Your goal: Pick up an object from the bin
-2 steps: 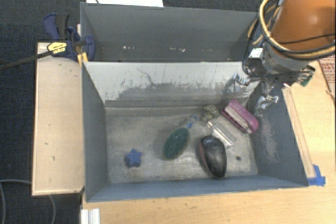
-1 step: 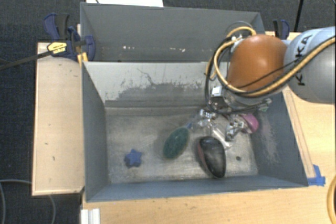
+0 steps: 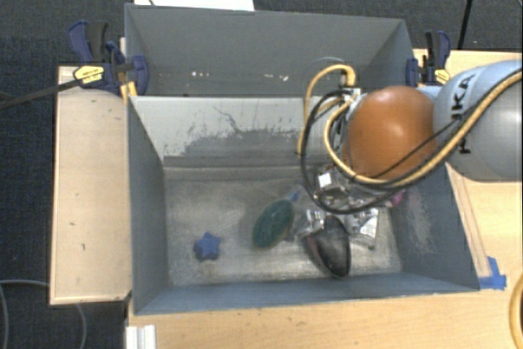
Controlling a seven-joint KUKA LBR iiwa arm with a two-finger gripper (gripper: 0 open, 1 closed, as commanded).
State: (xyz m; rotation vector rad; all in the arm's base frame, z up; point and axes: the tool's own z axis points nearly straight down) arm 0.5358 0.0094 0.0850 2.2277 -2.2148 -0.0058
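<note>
a dark, smooth oval thing lies flat just right of the green oval lump, slightly lower in view.

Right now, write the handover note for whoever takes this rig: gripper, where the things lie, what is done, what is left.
Gripper: low in the right part of the bin, over a dark oval thing and crinkled silvery bits. Whether it grips anything cannot be told.
Things: a green oval thing lies just left of the gripper, and a small blue thing farther left. All lie on the bin floor.
Done: the arm is down in the bin; nothing is seen lifted.
Left: grip one thing and lift it out.
</note>
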